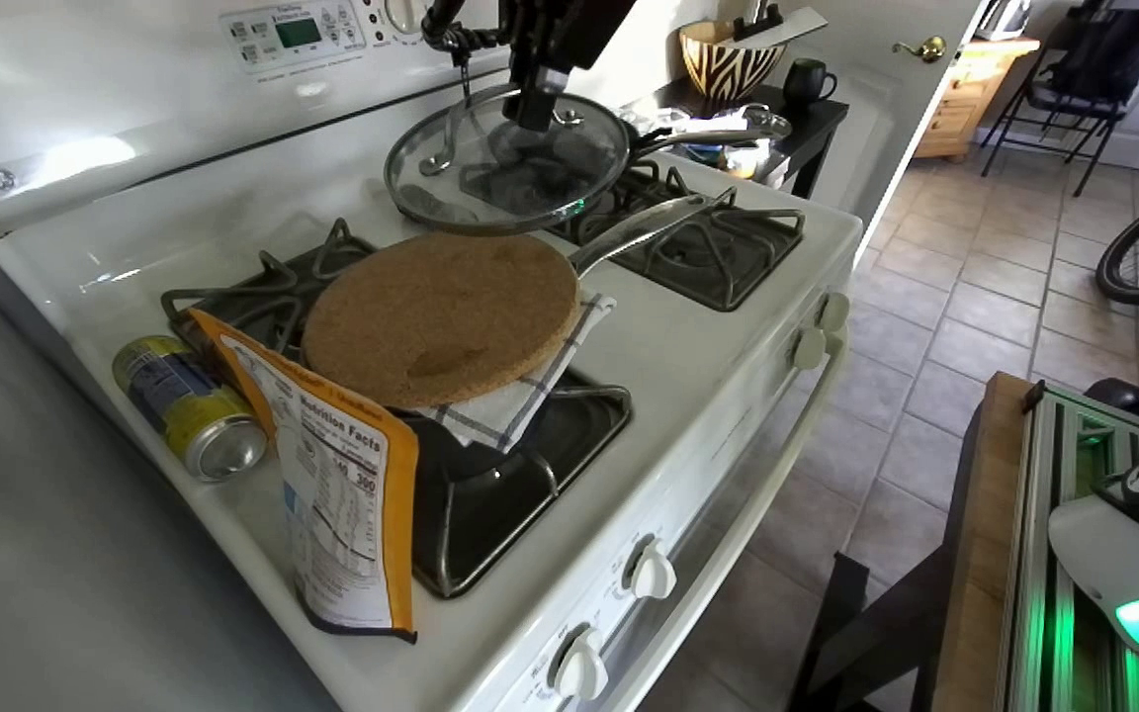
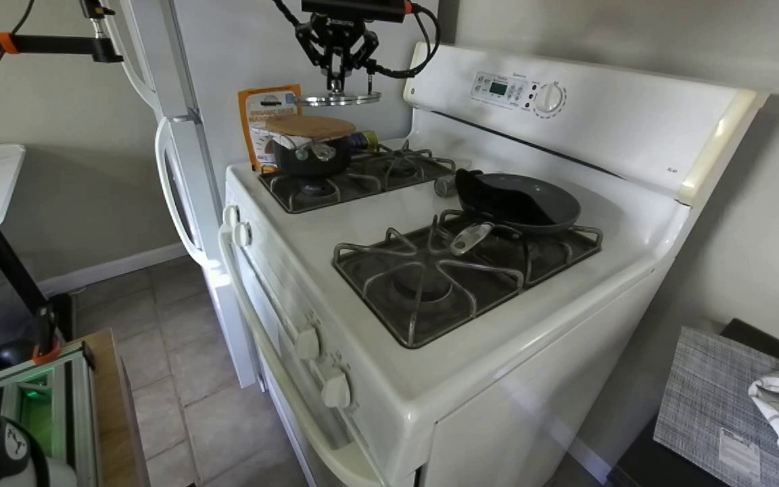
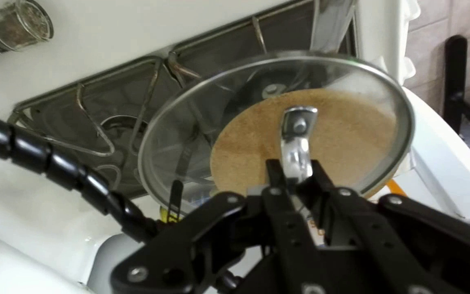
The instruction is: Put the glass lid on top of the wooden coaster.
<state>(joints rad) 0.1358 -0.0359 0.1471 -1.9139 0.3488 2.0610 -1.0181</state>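
The glass lid (image 1: 490,188) is round and clear with a metal rim. My gripper (image 3: 294,175) is shut on the lid's arched metal handle (image 3: 298,143), with a finger on each side. The lid hangs roughly level in the air. The wooden coaster (image 1: 451,307) is a flat light-brown disc lying on a cloth over a pot. In an exterior view, the lid (image 2: 337,100) is a little above the coaster (image 2: 310,126), apart from it and shifted toward the stove's back. In the wrist view, the lid overlaps part of the coaster (image 3: 251,139).
The dark pot (image 2: 312,159) under the coaster has a metal handle (image 1: 634,237). An orange-edged bag (image 1: 342,504) and a yellow can (image 1: 189,405) stand and lie beside it. A black frying pan (image 2: 518,199) sits on another burner. A small jar (image 3: 18,24) lies on the stove.
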